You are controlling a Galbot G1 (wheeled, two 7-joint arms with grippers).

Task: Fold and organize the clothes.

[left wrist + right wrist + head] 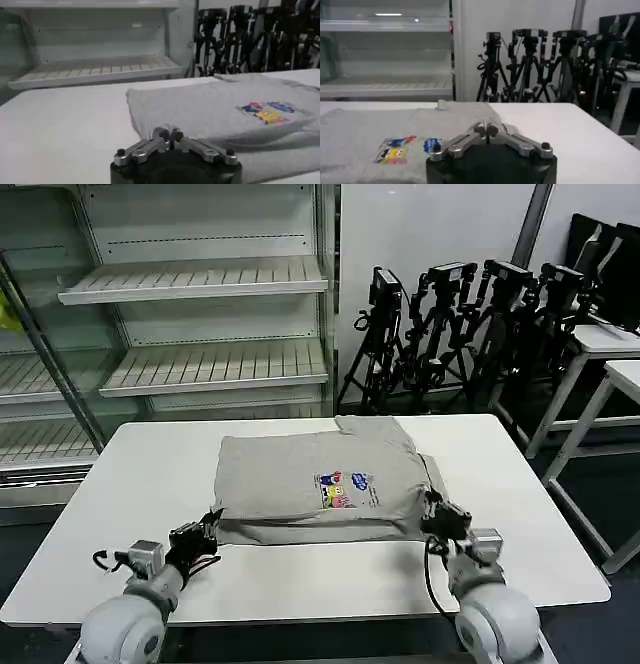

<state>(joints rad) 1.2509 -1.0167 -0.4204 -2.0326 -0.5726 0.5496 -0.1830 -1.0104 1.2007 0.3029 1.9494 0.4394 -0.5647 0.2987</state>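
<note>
Beyond both grippers, past the far edge of the white table (150, 474), stand an open refrigerated display case with bare white slatted shelves (200, 279) and a cluster of black camera tripods (470, 324); more white tables (610, 349) sit off to the right of the right gripper. Nothing lies between either gripper and the cloth. The light grey T-shirt (310, 479) rests partly on the tabletop with its near edge held up, partly folded into a soft, rounded rectangle with a small multicoloured print (343, 489) facing up and a sleeve poking out at the far side. The left gripper (208, 525) sits at the shirt's near left corner, its metal fingertips (161, 134) pressed together on a pinch of the hem. The right gripper (436, 510) meets the near right corner, fingertips (480, 130) likewise closed on the fabric edge.
</note>
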